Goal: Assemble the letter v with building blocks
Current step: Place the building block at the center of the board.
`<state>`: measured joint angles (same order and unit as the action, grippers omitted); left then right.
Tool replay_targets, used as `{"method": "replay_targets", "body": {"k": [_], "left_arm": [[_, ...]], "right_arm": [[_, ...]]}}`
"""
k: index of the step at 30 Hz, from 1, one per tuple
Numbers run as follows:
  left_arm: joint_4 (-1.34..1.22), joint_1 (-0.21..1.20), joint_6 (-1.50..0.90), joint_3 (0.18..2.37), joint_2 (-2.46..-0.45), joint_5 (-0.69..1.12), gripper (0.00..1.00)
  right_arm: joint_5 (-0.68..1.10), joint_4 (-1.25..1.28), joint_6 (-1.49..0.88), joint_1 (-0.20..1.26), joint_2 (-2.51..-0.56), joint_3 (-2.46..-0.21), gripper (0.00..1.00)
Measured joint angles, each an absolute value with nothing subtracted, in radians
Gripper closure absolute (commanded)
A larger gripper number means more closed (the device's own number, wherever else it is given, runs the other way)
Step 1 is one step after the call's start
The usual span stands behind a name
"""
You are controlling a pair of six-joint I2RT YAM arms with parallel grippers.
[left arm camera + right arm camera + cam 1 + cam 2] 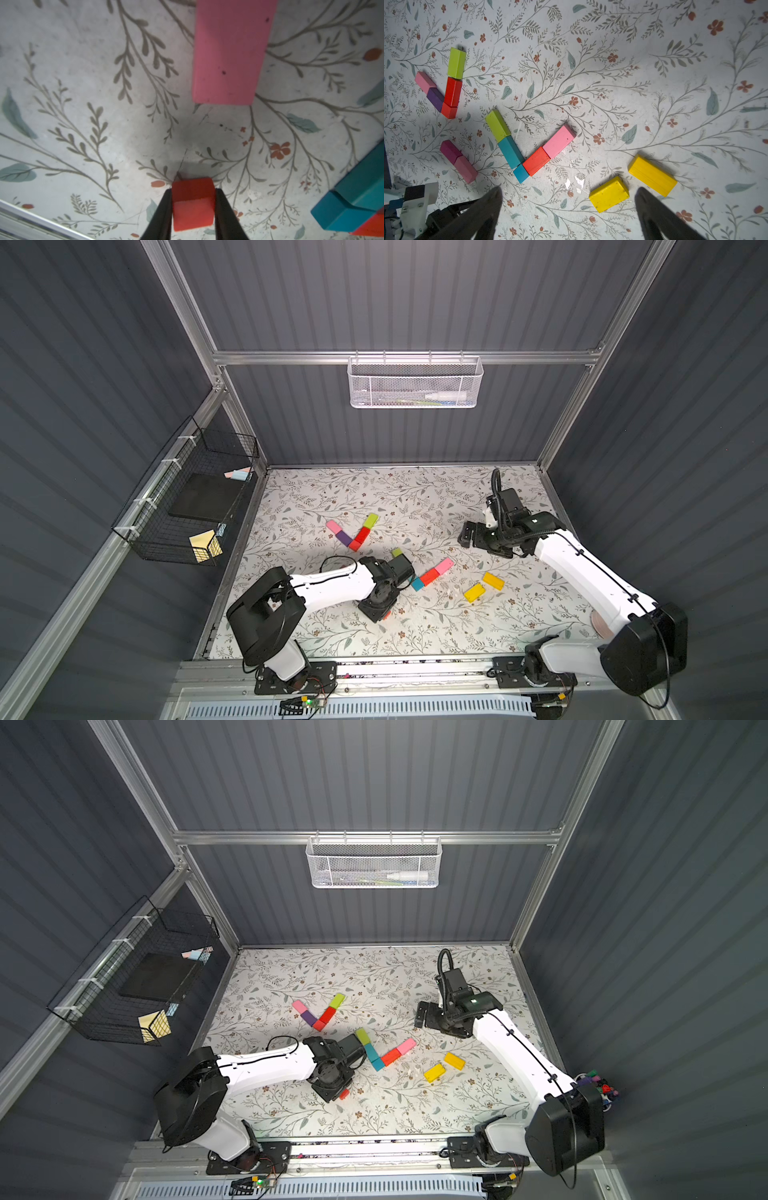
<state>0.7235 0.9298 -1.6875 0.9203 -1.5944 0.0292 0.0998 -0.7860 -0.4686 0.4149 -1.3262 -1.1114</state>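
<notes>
Between the left gripper's (193,192) black fingers (162,216) sits a small red block (193,214), held snug over the flowery table (83,83), a little apart from the end of a pink block (228,52). To do this well, I think it should bring the red block up to touch that pink end, then let go softly. The right gripper (569,192) hangs wide open and empty near a yellow block (609,194).

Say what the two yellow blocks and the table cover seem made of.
The yellow blocks: likely painted wood; matte, opaque colour with dark specks and faint grain lines. The table cover: probably printed vinyl or paper sheet; flat floral print, scuffed, with small white flakes torn off.
</notes>
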Motion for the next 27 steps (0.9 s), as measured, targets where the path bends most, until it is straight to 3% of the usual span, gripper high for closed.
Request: {"method": "replay_targets", "body": {"k": [13, 16, 19, 20, 22, 24, 27], "left_arm": [[0.667, 0.881, -1.639, 0.907, -1.596, 0.006, 1.00], [0.665, 0.878, -1.626, 0.908, -1.597, -0.001, 0.96], [0.665, 0.875, -1.617, 0.908, -1.597, -0.009, 1.00], [0.665, 0.875, -1.612, 0.908, -1.597, -0.013, 0.97], [0.665, 0.873, -1.605, 0.909, -1.597, -0.018, 0.82], [0.666, 0.871, -1.594, 0.915, -1.600, -0.024, 0.83], [0.681, 0.869, -1.573, 0.947, -1.620, -0.049, 0.67]], "right_arm": [[0.078, -0.789, -0.471, 0.447, -1.354, -1.111, 0.01], [0.074, -0.789, -0.471, 0.453, -1.354, -1.111, 0.01], [0.067, -0.791, -0.471, 0.463, -1.356, -1.111, 0.01], [0.064, -0.791, -0.471, 0.466, -1.356, -1.111, 0.01], [0.060, -0.793, -0.471, 0.472, -1.359, -1.111, 0.01], [0.055, -0.794, -0.471, 0.478, -1.362, -1.111, 0.01], [0.042, -0.802, -0.471, 0.492, -1.364, -1.111, 0.01]]}}
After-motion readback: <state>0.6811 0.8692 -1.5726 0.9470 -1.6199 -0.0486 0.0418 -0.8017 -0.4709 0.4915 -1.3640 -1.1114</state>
